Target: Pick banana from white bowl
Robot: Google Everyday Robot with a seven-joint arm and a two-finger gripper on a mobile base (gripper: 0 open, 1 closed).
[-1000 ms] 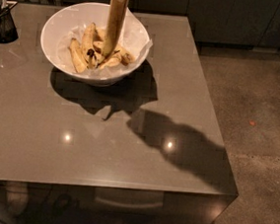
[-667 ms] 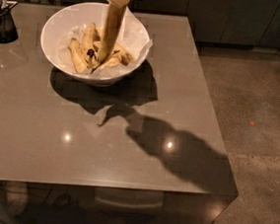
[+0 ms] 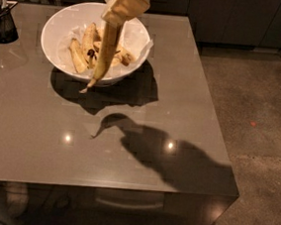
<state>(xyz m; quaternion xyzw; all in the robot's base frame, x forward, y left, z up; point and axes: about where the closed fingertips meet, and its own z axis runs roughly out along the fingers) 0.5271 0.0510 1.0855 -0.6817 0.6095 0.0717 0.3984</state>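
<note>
**Banana up and hanging over the bowl's front rim**

The long, smooth, pale yellow banana [image 3: 104,56] hangs almost straight down, its thin pointed stem end at the bottom, dangling in front of the near rim. Up top, the tan claw [image 3: 117,13] is clamped tight on the banana's upper end, right at the upper edge of the view, above the bowl. Behind the banana sits the large round glossy white bowl [image 3: 52,26], with crinkled white paper [image 3: 143,44] and shorter brown-spotted bananas [image 3: 79,55] lying inside. The bowl rests at the far side of the smooth grey-brown table [image 3: 30,124]. A dark shadow [image 3: 170,160] of arm and fruit stretches across the table. A small dark container [image 3: 2,21] stands at the far left.
</note>
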